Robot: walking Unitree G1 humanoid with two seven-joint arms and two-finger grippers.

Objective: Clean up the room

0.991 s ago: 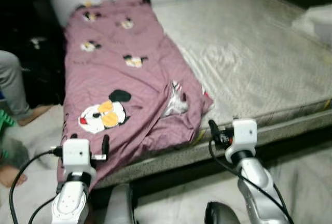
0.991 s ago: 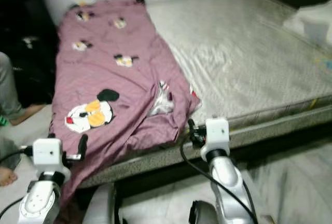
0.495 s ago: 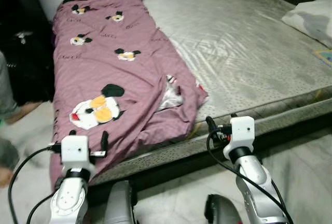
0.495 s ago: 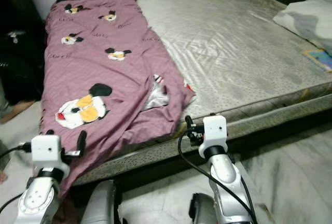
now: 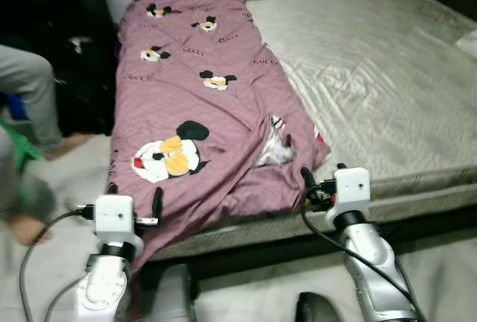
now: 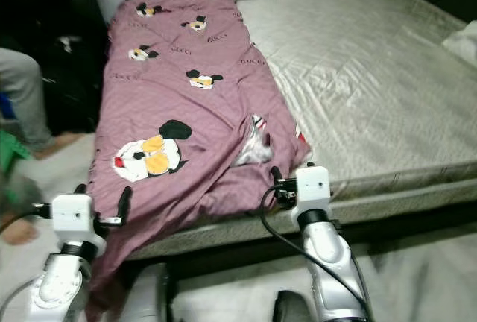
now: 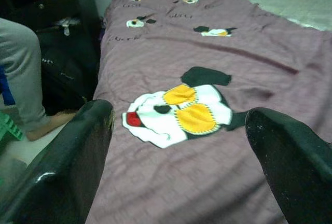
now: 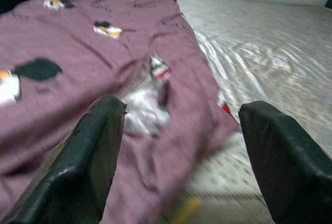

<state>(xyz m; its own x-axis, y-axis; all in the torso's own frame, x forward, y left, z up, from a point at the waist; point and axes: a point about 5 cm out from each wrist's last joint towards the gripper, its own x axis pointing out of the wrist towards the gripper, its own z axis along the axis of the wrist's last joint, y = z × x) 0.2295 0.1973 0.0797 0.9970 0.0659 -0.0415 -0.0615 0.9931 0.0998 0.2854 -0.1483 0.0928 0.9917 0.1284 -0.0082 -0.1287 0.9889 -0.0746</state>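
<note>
1. Comparing this moment with half a second earlier, the whole head view had swung: the mauve cartoon-print quilt cover (image 5: 201, 113) and the bare grey patterned mattress (image 5: 373, 76) sat further toward 3 o'clock in the picture, and the white pillow at the 2 o'clock edge had slid almost out of it. That was the camera turning, not the bedding moving.

2. A person's grey trouser leg (image 5: 30, 91) and bare foot (image 5: 26, 226) had come further into view at 9 o'clock, beside the bed.

3. The quilt cover lay as before, along the bed's left strip, its near end rumpled, with a turned-back fold showing pale lining (image 5: 274, 150), and its corner drooping over the bed edge at 7 o'clock.

4. The left gripper (image 5: 133, 199) hovered just before that drooping corner, fingers (image 7: 62, 167) spread wide and holding nothing.

5. The right gripper (image 5: 320, 184) hung at the mattress edge just beside the rumpled fold, its fingers (image 8: 96, 156) likewise spread and empty.

6. Judging from this, the robot had been squaring itself to the cover's near end; both grippers stood well placed to take hold of that hem, though whether to spread or gather it, the pictures did not settle.
</note>
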